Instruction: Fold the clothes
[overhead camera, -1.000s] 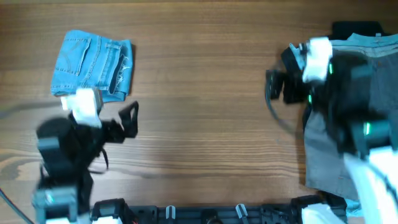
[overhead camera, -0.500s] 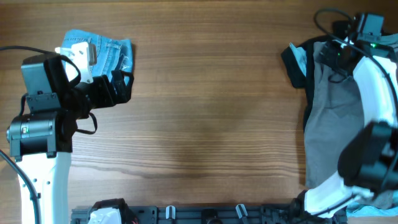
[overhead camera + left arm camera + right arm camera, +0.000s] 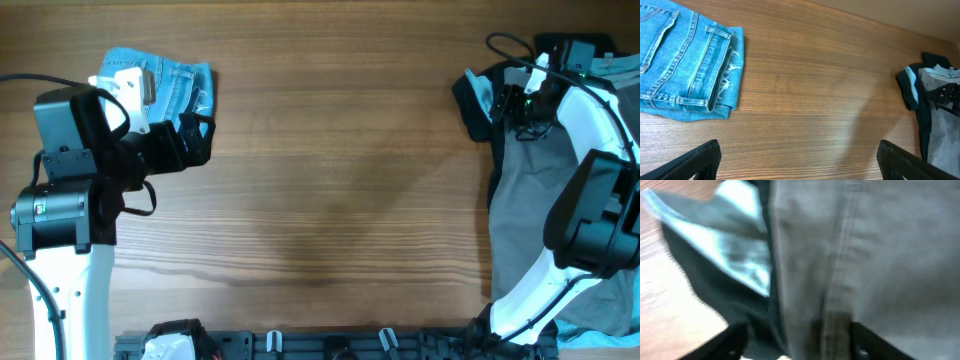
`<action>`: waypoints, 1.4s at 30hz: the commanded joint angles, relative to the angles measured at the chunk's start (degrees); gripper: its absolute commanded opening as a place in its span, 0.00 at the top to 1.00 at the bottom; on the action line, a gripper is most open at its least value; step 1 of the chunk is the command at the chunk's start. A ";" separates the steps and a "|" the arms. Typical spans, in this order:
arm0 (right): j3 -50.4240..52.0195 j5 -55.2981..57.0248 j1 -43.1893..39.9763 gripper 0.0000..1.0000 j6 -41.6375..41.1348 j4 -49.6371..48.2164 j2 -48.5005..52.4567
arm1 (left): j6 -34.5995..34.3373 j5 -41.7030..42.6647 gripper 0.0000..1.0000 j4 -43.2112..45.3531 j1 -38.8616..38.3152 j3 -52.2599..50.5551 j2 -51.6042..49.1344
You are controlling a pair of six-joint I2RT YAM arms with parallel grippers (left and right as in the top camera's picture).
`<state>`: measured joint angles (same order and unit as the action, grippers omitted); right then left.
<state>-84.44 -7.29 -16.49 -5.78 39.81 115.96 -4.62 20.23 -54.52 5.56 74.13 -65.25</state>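
The mid-grey shorts (image 3: pixel 530 210) lie spread along the table's right side, partly over a black garment. They fill the right wrist view (image 3: pixel 880 245) and show at the right edge of the left wrist view (image 3: pixel 942 145). My right gripper (image 3: pixel 520 100) is closing, low over their far left edge; its fingers (image 3: pixel 800 342) straddle the grey cloth and the black cloth beside it. My left gripper (image 3: pixel 195 140) is open and empty above bare wood (image 3: pixel 800 165) at the far left.
A black garment (image 3: pixel 470 95) with pale-blue cloth (image 3: pixel 740 235) lies under the grey shorts' far end. Small folded light-blue denim shorts (image 3: pixel 180 85) lie far left, just beyond my left gripper (image 3: pixel 685 60). Wooden table (image 3: pixel 340 180).
My left arm rose to sit beside the denim shorts, then held still. My right arm swung to the far right corner, and its gripper has come down over the grey shorts' edge.
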 commanded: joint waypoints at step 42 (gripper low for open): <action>-11.41 7.96 44.00 0.15 -10.05 10.80 -33.81 | 1.27 -0.63 0.06 6.34 -2.84 1.27 6.91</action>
<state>-94.13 -2.37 33.47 -8.80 50.59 87.99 -4.86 12.84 -48.38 5.15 74.67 -51.31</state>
